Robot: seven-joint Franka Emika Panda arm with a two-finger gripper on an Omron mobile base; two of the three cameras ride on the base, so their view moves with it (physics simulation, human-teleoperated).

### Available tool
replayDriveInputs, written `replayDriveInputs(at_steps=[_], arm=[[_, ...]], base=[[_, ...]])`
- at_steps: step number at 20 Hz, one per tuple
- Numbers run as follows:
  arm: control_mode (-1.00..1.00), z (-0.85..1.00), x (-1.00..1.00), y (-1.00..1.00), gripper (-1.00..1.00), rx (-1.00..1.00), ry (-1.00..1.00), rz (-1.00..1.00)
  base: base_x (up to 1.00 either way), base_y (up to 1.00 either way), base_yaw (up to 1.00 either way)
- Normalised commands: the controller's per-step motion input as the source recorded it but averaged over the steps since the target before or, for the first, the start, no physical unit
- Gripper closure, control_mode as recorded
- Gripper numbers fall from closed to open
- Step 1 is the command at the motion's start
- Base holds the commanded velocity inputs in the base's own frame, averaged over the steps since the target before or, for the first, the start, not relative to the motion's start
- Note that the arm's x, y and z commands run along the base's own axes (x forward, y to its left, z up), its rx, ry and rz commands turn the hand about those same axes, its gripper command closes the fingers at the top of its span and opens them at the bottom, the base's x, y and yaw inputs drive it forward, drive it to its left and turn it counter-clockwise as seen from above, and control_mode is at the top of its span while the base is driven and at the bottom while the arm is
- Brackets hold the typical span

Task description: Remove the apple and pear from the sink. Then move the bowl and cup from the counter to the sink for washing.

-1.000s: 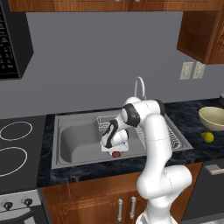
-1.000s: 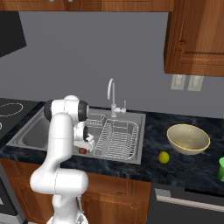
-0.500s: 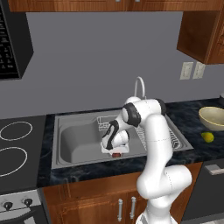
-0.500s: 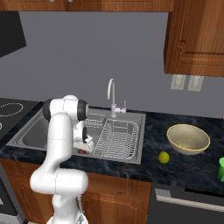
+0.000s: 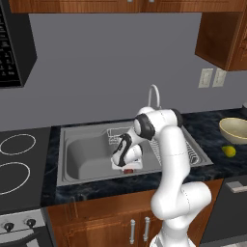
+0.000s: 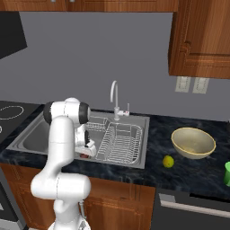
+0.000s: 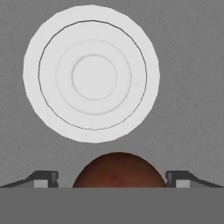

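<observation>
The dark red apple lies on the grey floor of the sink, just below the round white drain in the hand view. My gripper is low in the basin and open. One fingertip stands on each side of the apple, with a small gap on the left side only. From the left base view the hand covers most of the apple. The yellow-green pear rests on the black counter, in front of the tan bowl. The green cup stands at the right edge.
A wire rack fills the right half of the sink, close beside my hand. The chrome faucet curves up behind the basin. A stovetop with white rings lies to the left. Wooden cabinets hang above.
</observation>
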Motion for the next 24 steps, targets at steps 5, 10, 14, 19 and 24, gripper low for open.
replayDriveInputs(at_steps=[5, 10, 14, 19, 24], arm=[[-1.0, -0.11, 0.0, 0.03, 1.0, -0.03, 0.0, 0.0], [-1.0, -0.12, -0.01, 0.01, 1.0, -0.02, 0.02, 0.0], [-1.0, -0.1, -0.06, 0.0, 1.0, 0.0, 0.05, 0.0], [-1.0, 0.04, -0.11, 0.0, 1.0, 0.0, 0.03, 0.0], [-1.0, 0.32, -0.16, 0.0, 1.0, 0.0, 0.0, 0.0]], base=[[0.0, 0.0, 0.0], [0.0, 0.0, 0.0], [0.0, 0.0, 0.0], [0.0, 0.0, 0.0], [0.0, 0.0, 0.0]])
